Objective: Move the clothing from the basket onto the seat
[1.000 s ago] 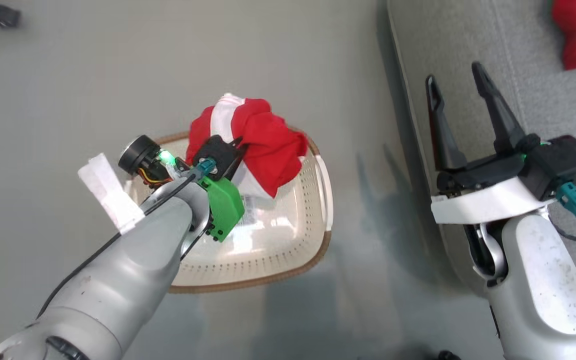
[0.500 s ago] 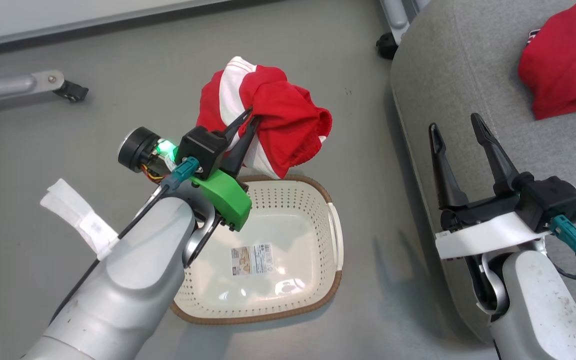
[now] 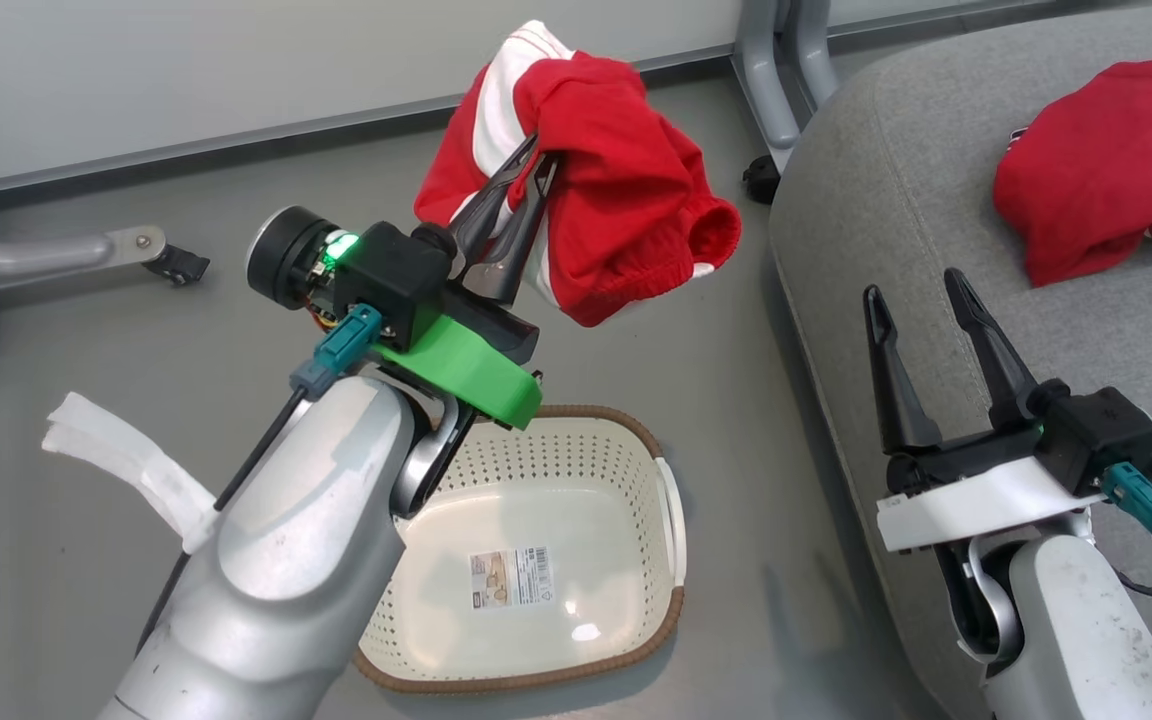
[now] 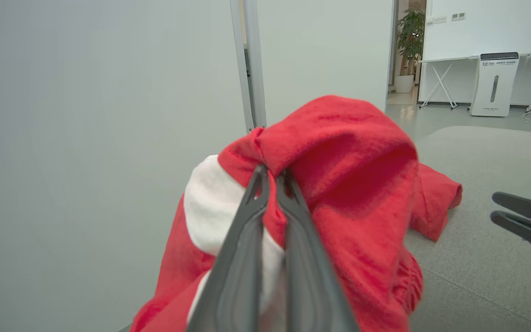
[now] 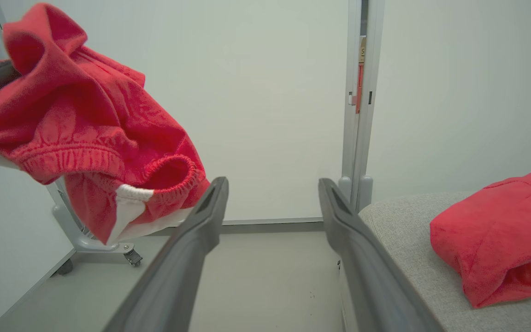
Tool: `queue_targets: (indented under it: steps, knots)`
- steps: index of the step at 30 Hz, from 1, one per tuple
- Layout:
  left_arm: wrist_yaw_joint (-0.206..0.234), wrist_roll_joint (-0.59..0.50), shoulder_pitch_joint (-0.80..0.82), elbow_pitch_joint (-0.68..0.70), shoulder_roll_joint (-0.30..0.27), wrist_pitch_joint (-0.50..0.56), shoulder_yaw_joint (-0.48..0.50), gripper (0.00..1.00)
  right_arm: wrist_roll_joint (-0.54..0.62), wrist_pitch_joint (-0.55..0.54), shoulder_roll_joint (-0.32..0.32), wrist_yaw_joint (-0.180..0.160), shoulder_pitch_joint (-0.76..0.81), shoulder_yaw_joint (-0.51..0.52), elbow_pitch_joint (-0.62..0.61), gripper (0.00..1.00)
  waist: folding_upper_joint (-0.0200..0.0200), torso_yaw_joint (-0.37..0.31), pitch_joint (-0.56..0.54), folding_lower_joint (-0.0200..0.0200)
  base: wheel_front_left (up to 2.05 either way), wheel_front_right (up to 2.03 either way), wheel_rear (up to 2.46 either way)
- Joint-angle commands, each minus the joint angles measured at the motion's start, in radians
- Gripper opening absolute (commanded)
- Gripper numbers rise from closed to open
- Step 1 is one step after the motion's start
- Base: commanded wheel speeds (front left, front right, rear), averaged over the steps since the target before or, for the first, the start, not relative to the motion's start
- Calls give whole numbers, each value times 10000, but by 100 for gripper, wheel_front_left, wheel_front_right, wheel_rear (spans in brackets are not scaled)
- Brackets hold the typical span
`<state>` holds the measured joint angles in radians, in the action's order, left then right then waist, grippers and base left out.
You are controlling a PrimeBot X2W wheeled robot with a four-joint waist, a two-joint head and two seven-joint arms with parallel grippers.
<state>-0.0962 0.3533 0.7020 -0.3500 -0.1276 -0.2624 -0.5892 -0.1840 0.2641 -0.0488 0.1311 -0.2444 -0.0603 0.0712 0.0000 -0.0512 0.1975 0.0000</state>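
Left wrist view looked straight along the left jaws, which were clamped together on a fold of the held garment [image 4: 339,184], red cloth with a white panel. Their tips sank into the crease, so how much fabric lay between them could not be made out. In the head view this garment hung bunched in the air, beyond the far rim of the basket [image 3: 636,640] and clear of it. Its folds hid most of its surface, and whether it bore lettering could not be told. In the right wrist view its left part ran off the picture.

The basket stood on the floor [image 3: 136,400], its pale bottom showing a barcode sticker [image 3: 511,578]. Its far left corner was hidden behind the left wrist [image 3: 286,560].

The right jaws stood wide apart with nothing between them, over the left edge of the seat [image 3: 886,200], whose grey cushion was cut off at the right of the head view. A second garment [image 3: 1096,200] lay crumpled on the seat, well apart from the right jaws. Its right end was cut off by the picture's edge, and only a dark scrap of marking showed at its left end, too small to read.
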Motion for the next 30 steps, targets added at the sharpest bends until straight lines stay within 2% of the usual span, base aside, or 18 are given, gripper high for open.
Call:
queue_targets:
  steps: [1,13,20,24,30]
  knots:
    - [-39,-134,-205,126,46,-34,67,0,-45,5,-31,-7,202,28,-8,100,0,-4,-116,0,0,0,0]
    - [-188,-455,-385,477,215,-36,272,0,119,5,-29,-7,208,-228,-554,100,0,-25,-326,0,0,0,0]
    - [-261,-570,-430,418,280,-36,306,0,345,5,-119,-7,-112,-1551,-824,100,0,11,-312,0,0,0,0]
    - [-272,-618,-347,421,349,-35,256,0,417,5,-370,-7,-447,-2332,-592,100,0,68,-279,0,0,0,0]
    - [-307,-661,-208,503,470,-36,149,0,498,5,-642,-7,-995,-2898,29,100,0,213,-220,0,0,0,0]
